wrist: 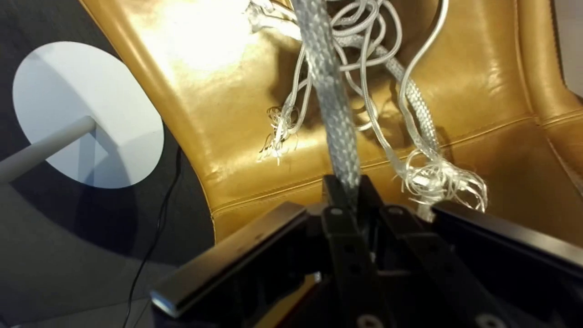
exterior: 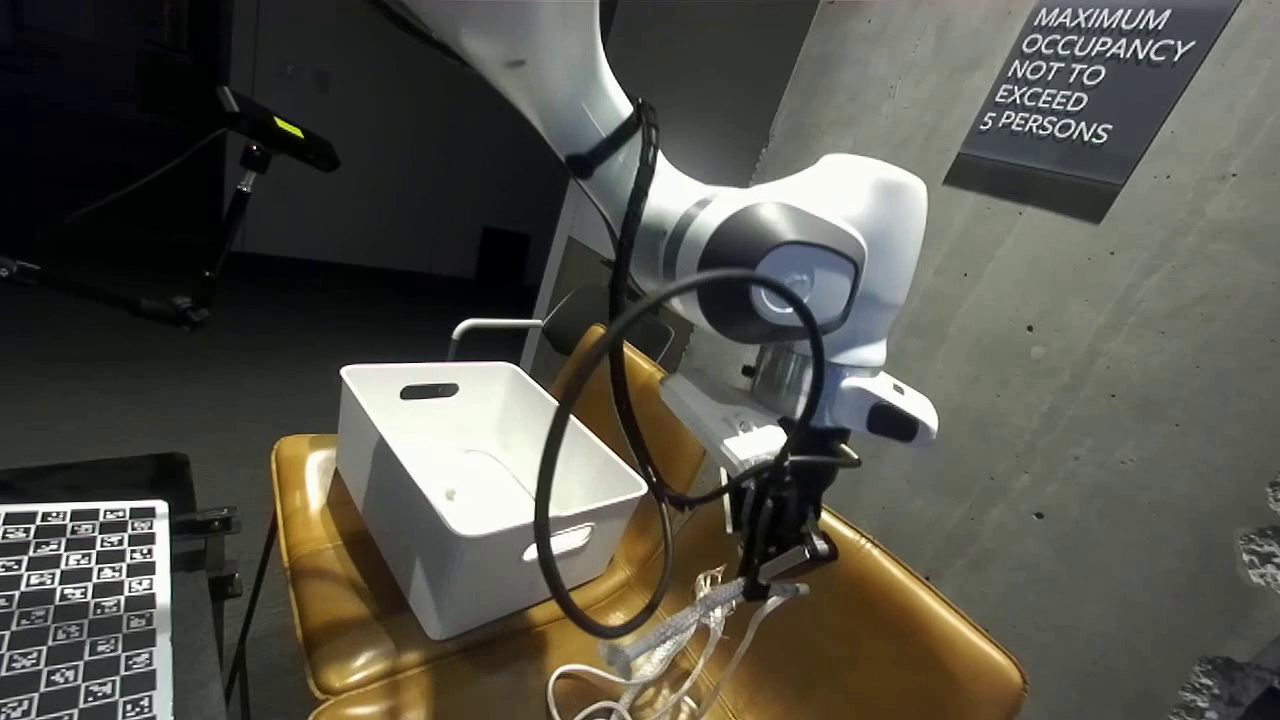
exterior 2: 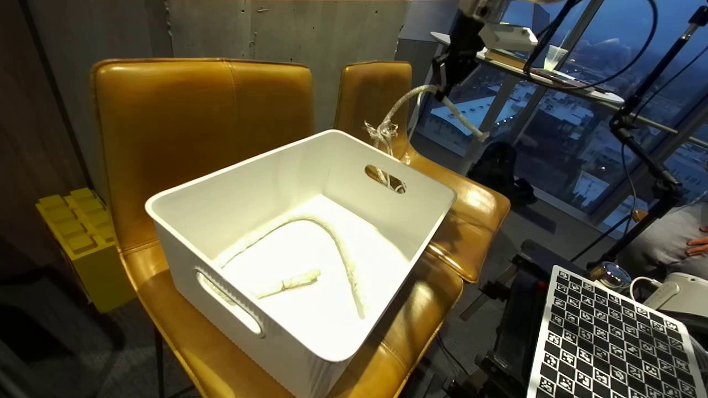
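Observation:
My gripper (exterior: 757,588) is shut on a pale grey braided rope (wrist: 325,77), its fingers pinching it from both sides. In an exterior view the held rope (exterior 2: 408,98) arches over from a frayed knot, and its free end slants down past the gripper (exterior 2: 441,95). Thinner white cords (wrist: 364,41) and frayed ends (wrist: 439,182) lie tangled on the tan leather chair (wrist: 218,105) below. A white open box (exterior 2: 298,354) stands on the adjoining tan chair (exterior 2: 204,138). Inside it lie a curved rope (exterior 2: 337,237) and a short rope piece (exterior 2: 298,280).
A concrete wall (exterior: 1080,400) rises behind the chairs. A checkered board (exterior: 85,600) lies on a black stand beside the box. A camera on a stand (exterior: 280,130) is at the back. A yellow block (exterior 2: 91,243) and a round white base (wrist: 86,150) stand near the chairs.

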Tool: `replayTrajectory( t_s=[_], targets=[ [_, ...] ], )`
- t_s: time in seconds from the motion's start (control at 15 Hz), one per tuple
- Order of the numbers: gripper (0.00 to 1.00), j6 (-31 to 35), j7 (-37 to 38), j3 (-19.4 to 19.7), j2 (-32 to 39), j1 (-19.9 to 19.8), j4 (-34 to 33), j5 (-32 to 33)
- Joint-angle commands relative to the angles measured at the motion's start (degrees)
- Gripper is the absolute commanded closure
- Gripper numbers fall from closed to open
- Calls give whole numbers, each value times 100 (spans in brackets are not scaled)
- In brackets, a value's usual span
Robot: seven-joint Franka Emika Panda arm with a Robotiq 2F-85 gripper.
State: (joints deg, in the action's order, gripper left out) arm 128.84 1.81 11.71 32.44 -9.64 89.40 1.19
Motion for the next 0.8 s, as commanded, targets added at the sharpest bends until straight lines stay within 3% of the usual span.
replayTrajectory(
  t_s=[0.0,0.13,0.2,0.27,0.4,0.73],
  targets=[
    [97,-222,3,19,-865,5,874,289],
    [97,-331,1,27,-1039,-31,1047,371],
    [76,-361,-4,27,-1049,-62,1087,381],
    [90,-411,-10,25,-1033,-97,1095,371],
    [98,-478,-10,29,-945,-150,1091,359],
    [98,-580,51,28,-686,-227,985,328]
  ],
)
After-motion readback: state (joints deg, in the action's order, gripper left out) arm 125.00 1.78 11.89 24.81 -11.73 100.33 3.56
